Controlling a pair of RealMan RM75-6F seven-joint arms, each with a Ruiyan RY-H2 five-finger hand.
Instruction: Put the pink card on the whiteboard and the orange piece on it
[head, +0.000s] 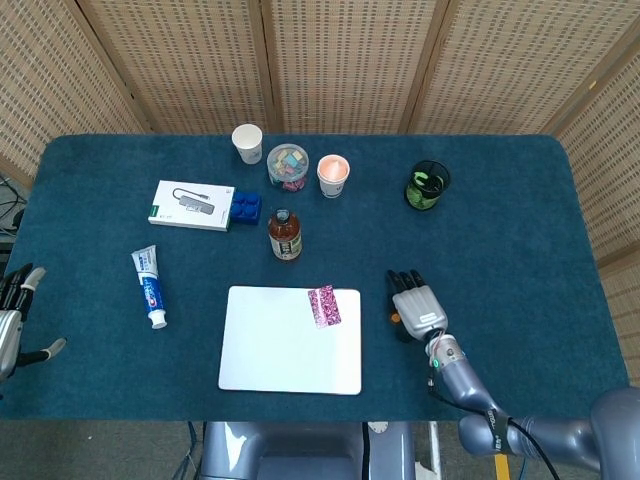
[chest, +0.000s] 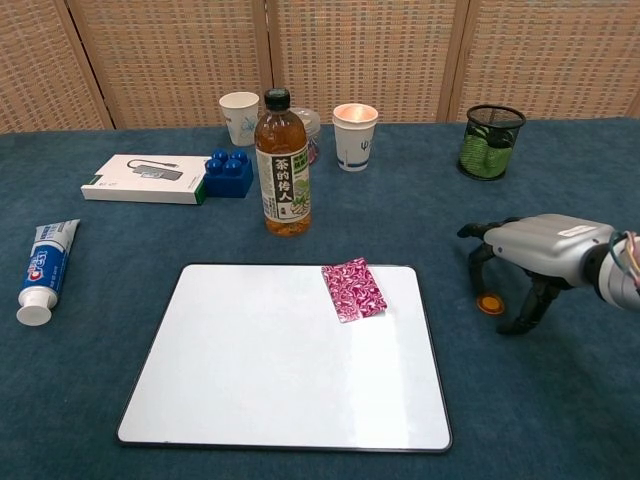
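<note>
While the pink card (chest: 353, 289) already lies on the whiteboard (chest: 270, 370), off to the right hand's (chest: 530, 262) left, the orange piece (chest: 489, 303) sits on the counter (chest: 560, 400) directly beneath that hand, between its downturned, spread fingers (chest: 478, 265), which hold nothing. The piece looks small and flat, so closing fingers could skid it across the cloth or pinch past it. The left hand (head: 12, 318) rests empty far aside

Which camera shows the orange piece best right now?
The chest view: the orange piece lies in plain sight on the cloth under the right hand, between its fingers. The head view shows only an orange sliver at that hand's edge.
</note>
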